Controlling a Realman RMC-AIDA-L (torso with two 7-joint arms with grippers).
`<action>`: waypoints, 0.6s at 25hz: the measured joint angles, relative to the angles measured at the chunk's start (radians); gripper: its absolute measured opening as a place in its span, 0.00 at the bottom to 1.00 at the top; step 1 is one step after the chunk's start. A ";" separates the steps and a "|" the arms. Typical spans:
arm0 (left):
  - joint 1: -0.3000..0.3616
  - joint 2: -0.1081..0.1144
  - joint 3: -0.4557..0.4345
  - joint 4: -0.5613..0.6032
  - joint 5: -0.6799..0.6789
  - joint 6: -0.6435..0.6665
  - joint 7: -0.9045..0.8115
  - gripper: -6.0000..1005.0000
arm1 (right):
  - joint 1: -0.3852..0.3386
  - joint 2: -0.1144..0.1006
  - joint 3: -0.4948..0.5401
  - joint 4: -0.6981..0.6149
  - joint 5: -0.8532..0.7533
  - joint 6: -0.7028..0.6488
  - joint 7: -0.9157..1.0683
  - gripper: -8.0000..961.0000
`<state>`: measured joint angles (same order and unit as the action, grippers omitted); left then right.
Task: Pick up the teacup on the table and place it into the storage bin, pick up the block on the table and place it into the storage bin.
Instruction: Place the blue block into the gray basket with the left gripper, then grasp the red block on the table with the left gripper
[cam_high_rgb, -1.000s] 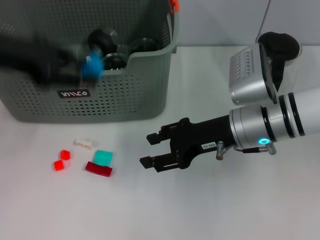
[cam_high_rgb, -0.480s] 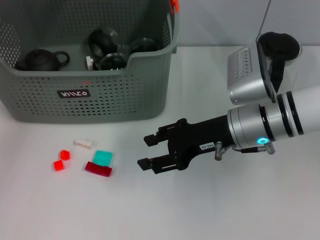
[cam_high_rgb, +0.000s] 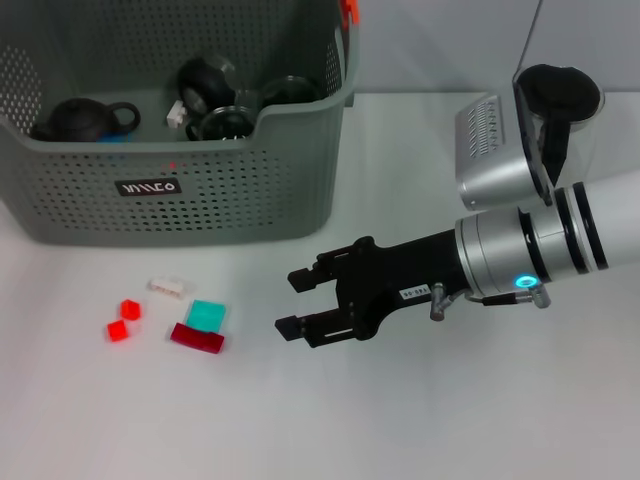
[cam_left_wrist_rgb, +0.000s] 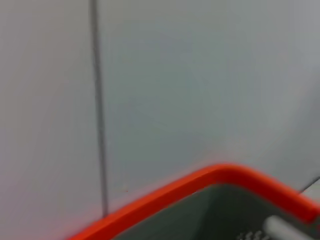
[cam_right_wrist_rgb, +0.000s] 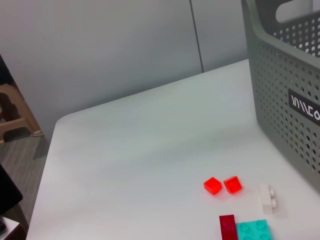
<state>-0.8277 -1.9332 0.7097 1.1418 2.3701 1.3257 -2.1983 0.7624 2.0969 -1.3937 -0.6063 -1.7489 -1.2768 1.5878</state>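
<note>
The grey-green storage bin (cam_high_rgb: 180, 200) stands at the back left and holds dark teacups (cam_high_rgb: 205, 85), a dark teapot (cam_high_rgb: 85, 118) and a small white block (cam_high_rgb: 177, 113). In front of it on the table lie a white block (cam_high_rgb: 167, 287), two red blocks (cam_high_rgb: 130, 309), a teal block (cam_high_rgb: 207, 315) and a dark red block (cam_high_rgb: 197, 338). My right gripper (cam_high_rgb: 291, 302) hovers open just right of the blocks, nothing between its fingers. The right wrist view shows the same blocks, the teal block (cam_right_wrist_rgb: 253, 231) among them, and the storage bin (cam_right_wrist_rgb: 285, 75). My left gripper is out of view.
The left wrist view shows only the bin's orange rim (cam_left_wrist_rgb: 200, 182) against a grey wall. The right arm's silver housing (cam_high_rgb: 510, 150) sits at the right. In the right wrist view the table's left edge (cam_right_wrist_rgb: 50, 145) drops off to the floor.
One second ago my left arm was over the bin with a blue block; it has withdrawn out of view. My right gripper has shifted slightly left toward the blocks.
</note>
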 joint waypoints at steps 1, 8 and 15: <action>0.016 -0.008 0.000 0.046 -0.024 0.035 -0.005 0.72 | 0.000 0.000 0.000 0.001 0.000 0.000 -0.001 0.70; 0.159 -0.049 0.001 0.364 -0.300 0.387 0.066 0.90 | -0.001 0.000 0.004 0.001 0.000 0.004 -0.002 0.70; 0.331 -0.094 0.058 0.504 -0.357 0.637 0.298 0.95 | -0.008 0.000 0.004 0.001 0.000 0.010 -0.003 0.70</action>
<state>-0.4964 -2.0271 0.7673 1.6458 2.0127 1.9622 -1.9002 0.7546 2.0969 -1.3893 -0.6056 -1.7485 -1.2666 1.5847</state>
